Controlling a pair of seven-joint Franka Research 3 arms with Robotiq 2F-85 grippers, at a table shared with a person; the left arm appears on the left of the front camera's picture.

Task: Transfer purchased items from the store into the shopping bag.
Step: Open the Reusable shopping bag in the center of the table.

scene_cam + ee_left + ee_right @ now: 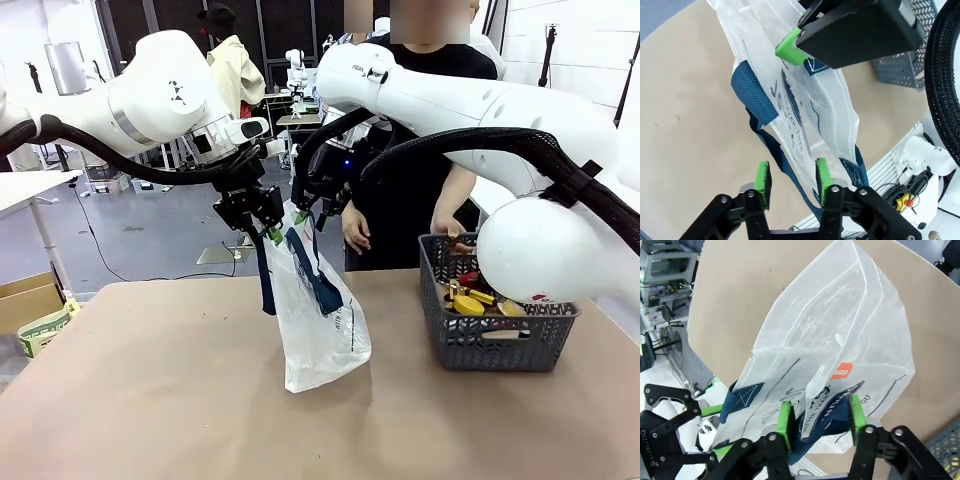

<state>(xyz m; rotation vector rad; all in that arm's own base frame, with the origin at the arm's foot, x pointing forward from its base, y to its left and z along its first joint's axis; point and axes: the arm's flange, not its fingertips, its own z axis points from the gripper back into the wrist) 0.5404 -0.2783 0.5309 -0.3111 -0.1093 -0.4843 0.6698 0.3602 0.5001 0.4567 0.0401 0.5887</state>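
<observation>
The shopping bag, translucent white with navy straps, stands upright at mid-table, its top between both grippers. My left gripper stands with its pads apart around a navy strap and the bag's edge, a gap showing beside the left pad. My right gripper straddles the other navy strap and folded bag film, pads still apart. The store, a dark grey slotted basket, sits to the right. It holds the purchased items, among them a yellow round piece and red bits.
A person in black stands at the far edge behind the bag and basket, one hand near the bag's top, the other above the basket. Bare tan tabletop lies left and in front of the bag.
</observation>
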